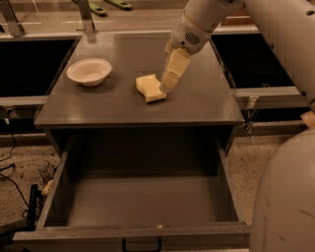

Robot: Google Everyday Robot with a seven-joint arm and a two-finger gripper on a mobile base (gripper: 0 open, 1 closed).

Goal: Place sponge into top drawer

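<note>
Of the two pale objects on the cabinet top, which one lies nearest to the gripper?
The sponge: the wavy-sided yellow block right beside the tip of the gripper. The round bowl sits apart, toward the left edge.

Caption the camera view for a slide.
Gripper beside the sponge on the cabinet top, bowl nearby, top drawer open below.

The sponge [150, 87] is plain pale yellow, lying near the middle of the dark grey cabinet top [202, 101]. The gripper [168, 83], a matching pale yellow under a white arm [206, 15], hangs just beside the sponge's right side. Toward the top's left edge sits a cream bowl [89, 71]. The top drawer [142, 204] is dark grey throughout, with a black handle [141, 244]. The floor [246, 162] is speckled beige.
</note>
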